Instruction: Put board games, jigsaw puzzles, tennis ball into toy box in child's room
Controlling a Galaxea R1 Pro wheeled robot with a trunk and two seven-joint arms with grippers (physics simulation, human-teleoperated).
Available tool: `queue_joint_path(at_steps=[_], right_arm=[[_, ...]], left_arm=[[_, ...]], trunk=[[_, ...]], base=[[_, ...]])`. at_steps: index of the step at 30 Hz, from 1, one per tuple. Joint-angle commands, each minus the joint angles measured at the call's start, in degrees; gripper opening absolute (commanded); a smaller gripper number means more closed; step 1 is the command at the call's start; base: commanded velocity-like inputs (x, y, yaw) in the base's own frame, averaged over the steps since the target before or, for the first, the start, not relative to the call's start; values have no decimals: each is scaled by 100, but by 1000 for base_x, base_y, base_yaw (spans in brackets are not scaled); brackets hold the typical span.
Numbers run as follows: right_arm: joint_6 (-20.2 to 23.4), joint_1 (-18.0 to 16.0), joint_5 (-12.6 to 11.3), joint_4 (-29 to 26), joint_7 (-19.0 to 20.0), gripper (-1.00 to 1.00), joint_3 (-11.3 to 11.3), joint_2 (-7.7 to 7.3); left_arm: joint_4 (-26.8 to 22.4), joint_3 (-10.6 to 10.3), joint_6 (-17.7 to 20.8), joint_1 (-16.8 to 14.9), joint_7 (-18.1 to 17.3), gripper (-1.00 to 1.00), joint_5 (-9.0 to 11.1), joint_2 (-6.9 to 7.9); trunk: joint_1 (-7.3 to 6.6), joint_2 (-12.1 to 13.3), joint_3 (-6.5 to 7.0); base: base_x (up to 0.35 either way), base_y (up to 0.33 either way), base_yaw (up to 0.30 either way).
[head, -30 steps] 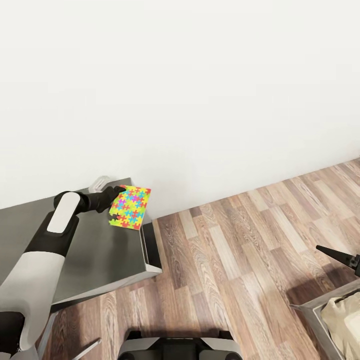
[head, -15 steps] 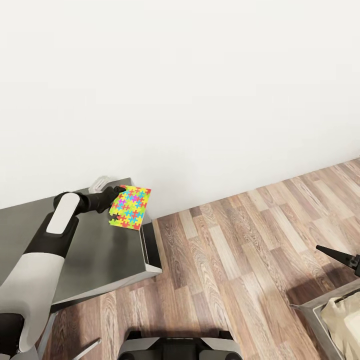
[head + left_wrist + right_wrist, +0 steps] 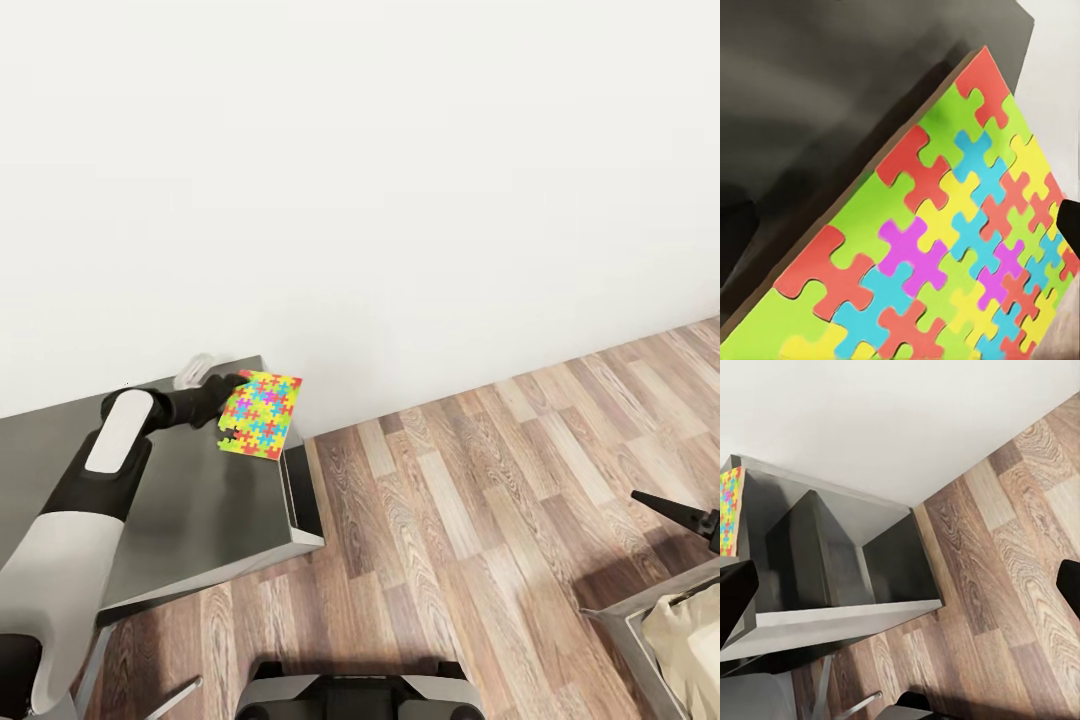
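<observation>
Since the earlier frames the left arm has drawn slightly back toward the robot's left, while the jigsaw puzzle [image 3: 260, 414] by its pincer has barely shifted. From the head camera, the left pincer [image 3: 232, 396] is at the far left corner of this thin square of bright yellow, pink, green and blue interlocking pieces, which sits tilted over the far right corner of the dark grey bench [image 3: 190, 520], with its right edge reaching past the bench toward the white wall [image 3: 400, 180]. The left wrist camera shows the puzzle (its red, green and blue pieces very close) slanting above the dark bench top, one dark fingertip [image 3: 1069, 221] at its edge. A pale shape shows at the back of the bench beside the wall; what it is cannot be made out. The right pincer [image 3: 676, 514] is at the head view's right edge, over the wood-plank floor [image 3: 470, 520]; its two dark tips sit well apart in the right wrist view, holding nothing.
</observation>
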Motion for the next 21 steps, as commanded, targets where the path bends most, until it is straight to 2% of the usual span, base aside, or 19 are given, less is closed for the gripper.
queue_joint_path(at_steps=[1,6,9,11,12,16,17,19,20,21], right_arm=[[20,-3,26,1,36,100,4,-1],[20,-11,30,10,28,100,28,-1],[20,-86,33,116,-27,100,72,-29],[20,-251,34,276,-128,100,109,-20],[20,-251,34,276,-128,100,109,-20],[20,-854,30,776,-496,100,243,104],[20,-854,30,776,-496,100,243,104],[20,-1166,30,1085,-700,100,357,224],[20,-1166,30,1085,-700,100,357,224],[20,-1315,31,1261,-811,100,414,281]], left_arm=[[96,13,60,19,78,100,-81,36],[-365,77,71,117,78,100,-30,181],[-939,159,136,251,81,100,91,292],[-1287,210,189,334,93,100,195,338],[-1287,210,189,334,93,100,195,338],[-1824,320,253,452,251,100,352,392],[-1824,320,253,452,251,100,352,392],[-2016,353,270,483,386,100,396,402],[-2016,353,270,483,386,100,396,402],[-2100,358,277,494,451,100,412,404]], trunk=[[3,-5,-6],[3,-5,-6],[3,-5,-6],[3,-5,-6],[3,-5,-6],[3,-5,-6],[3,-5,-6],[3,-5,-6],[3,-5,-6],[3,-5,-6]], base=[[0,0,0],[0,0,0],[0,0,0],[0,0,0],[0,0,0],[0,0,0],[0,0,0],[0,0,0],[0,0,0],[0,0,0]])
